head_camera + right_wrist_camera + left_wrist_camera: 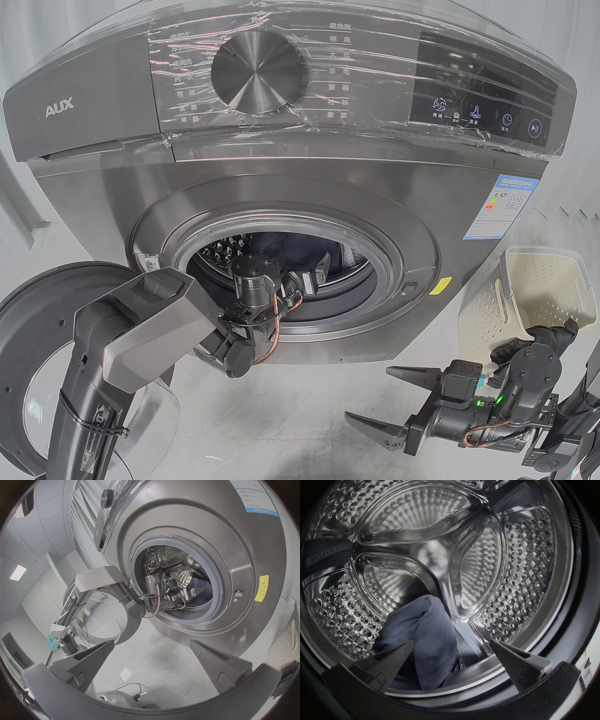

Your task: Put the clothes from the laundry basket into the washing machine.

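The grey washing machine [281,187] stands with its round door [37,350] swung open to the left. My left gripper [451,645] is at the mouth of the drum [431,552], open and holding nothing. Just beyond its fingers [393,658], a dark blue garment [431,633] lies heaped on the drum's bottom. From the head, the left gripper [319,272] sits inside the door ring. My right gripper [369,395] hangs open and empty above the floor, in front of the machine. The cream laundry basket [544,294] stands upright at the right.
Something dark [537,340] sits at the basket's lower edge; I cannot tell whether it is clothing. Bare grey floor [300,412] spreads before the machine. In the right wrist view the left arm [103,583] crosses in front of the open door [100,620].
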Controlling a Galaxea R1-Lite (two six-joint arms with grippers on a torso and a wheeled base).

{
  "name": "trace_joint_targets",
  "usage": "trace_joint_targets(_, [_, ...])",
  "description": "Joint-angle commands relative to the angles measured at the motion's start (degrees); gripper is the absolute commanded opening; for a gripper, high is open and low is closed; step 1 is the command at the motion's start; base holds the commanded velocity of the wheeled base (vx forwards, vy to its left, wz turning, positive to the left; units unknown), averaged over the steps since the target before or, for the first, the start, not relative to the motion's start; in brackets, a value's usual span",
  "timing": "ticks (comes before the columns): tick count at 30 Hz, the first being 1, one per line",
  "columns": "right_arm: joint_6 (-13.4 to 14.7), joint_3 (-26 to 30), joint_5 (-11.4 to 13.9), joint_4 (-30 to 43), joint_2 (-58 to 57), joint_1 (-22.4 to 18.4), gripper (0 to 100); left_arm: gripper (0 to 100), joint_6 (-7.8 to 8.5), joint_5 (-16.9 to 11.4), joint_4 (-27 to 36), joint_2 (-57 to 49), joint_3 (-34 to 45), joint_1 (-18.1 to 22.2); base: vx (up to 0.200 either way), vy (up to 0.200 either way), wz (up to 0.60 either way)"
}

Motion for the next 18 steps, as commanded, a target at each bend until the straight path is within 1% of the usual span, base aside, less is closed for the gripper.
trace_joint_targets(1, [0.01,0.26,0.06,-0.01,-0.27,-0.39,100,100,2.80,-1.28,-2.41,-6.66,8.90,-1.52,0.000,0.000,0.00])
trace_joint_targets(2, [0.01,0.52,0.06,-0.01,-0.27,-0.47,100,100,2.89,-2.07,-3.12,-8.77,12.24,-1.96,0.000,0.000,0.00])
trace_joint_targets(5, [0.01,1.05,0.06,-0.01,-0.27,-0.56,100,100,3.16,-3.22,-5.58,-12.11,19.45,-3.46,0.000,0.000,0.00])
trace_joint_targets(6, [0.01,1.14,0.06,-0.01,-0.27,-0.65,100,100,3.24,-3.39,-5.93,-12.46,20.33,-3.63,0.000,0.000,0.00])
trace_joint_targets(7, [0.01,1.58,0.06,-0.01,-0.35,-0.65,100,100,3.95,-4.36,-7.42,-14.22,24.90,-4.60,0.000,0.000,0.00])
trace_joint_targets(8, [0.01,1.75,0.06,-0.01,-0.44,-0.65,100,100,4.30,-4.80,-8.04,-14.92,26.83,-5.04,0.000,0.000,0.00])
trace_joint_targets(9, [0.01,1.75,0.06,-0.01,-0.44,-0.65,100,100,4.30,-4.80,-8.04,-14.92,26.83,-5.04,0.000,0.000,0.00])
trace_joint_targets(10, [-0.08,2.63,0.06,-0.01,-1.14,-0.65,100,100,5.44,-6.56,-11.64,-17.12,34.92,-7.24,0.000,0.000,0.00])
trace_joint_targets(11, [-0.08,3.07,0.06,-0.01,-1.50,-0.65,100,100,5.71,-7.08,-13.66,-18.00,38.35,-8.20,0.000,0.000,0.00])
trace_joint_targets(14, [-0.08,4.21,0.06,-0.01,-3.34,-0.56,100,100,5.88,-7.61,-19.29,-20.55,46.78,-11.02,0.000,0.000,0.00])
trace_joint_targets(15, [-0.08,4.21,0.06,-0.01,-3.34,-0.56,100,100,5.88,-7.61,-19.29,-20.55,46.78,-11.02,0.000,0.000,0.00])
trace_joint_targets(16, [-0.08,5.09,-0.03,0.08,-5.98,-0.74,100,100,5.88,-7.70,-19.64,-24.86,53.02,-12.77,0.000,0.000,0.00])
trace_joint_targets(18, [-0.08,5.88,-0.12,0.16,-7.82,-0.91,100,100,5.79,-7.87,-19.46,-29.16,57.33,-13.57,0.000,0.000,0.00])
